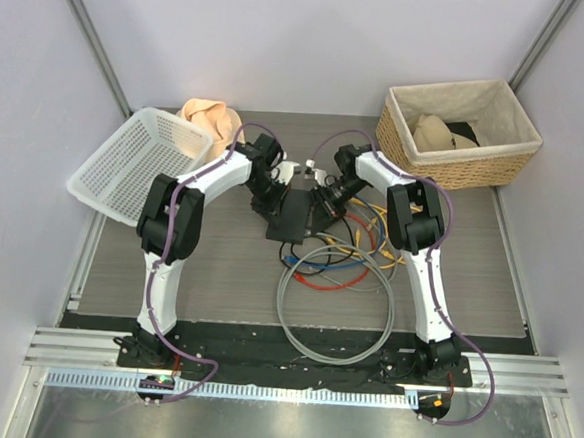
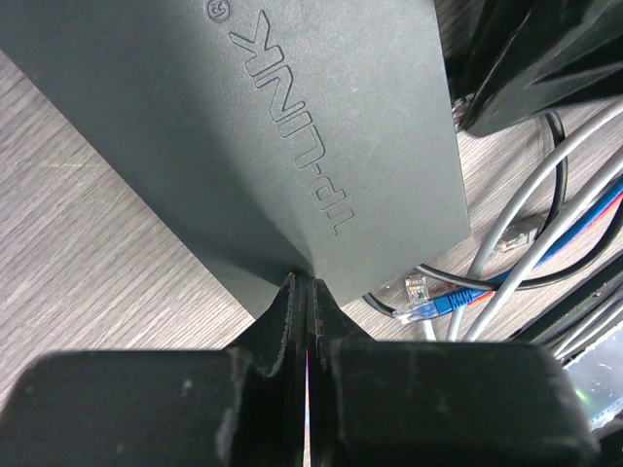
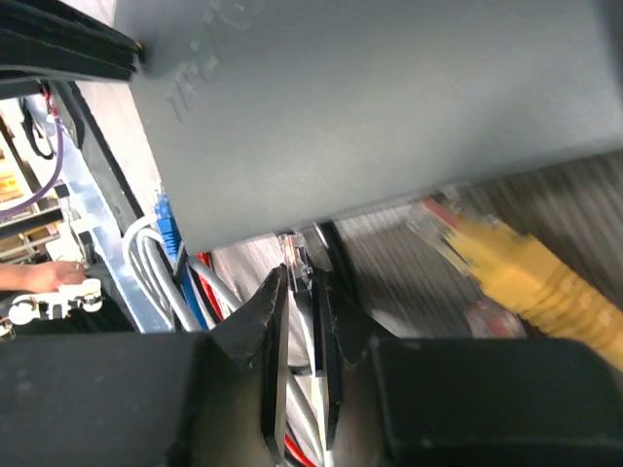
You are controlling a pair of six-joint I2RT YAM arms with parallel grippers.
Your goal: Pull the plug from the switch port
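Note:
The switch (image 1: 292, 217) is a flat matte-black box at mid table, between the two grippers. In the left wrist view its top (image 2: 292, 117) shows a TP-LINK logo. My left gripper (image 2: 303, 284) is shut, its tips against the switch's near edge. In the right wrist view the switch (image 3: 370, 97) fills the top. My right gripper (image 3: 301, 282) is shut on a clear plug (image 3: 296, 258) right at the switch's edge. I cannot tell whether the plug sits in a socket. In the top view the left gripper (image 1: 271, 192) and the right gripper (image 1: 322, 201) flank the switch.
Loose grey, blue, red and yellow cables (image 1: 338, 282) lie in front of the switch. A yellow-booted plug (image 3: 516, 277) lies to the right. A white plastic basket (image 1: 136, 158) is at the back left, a wicker basket (image 1: 459, 130) at the back right, and a tan object (image 1: 207, 116) beside the white basket.

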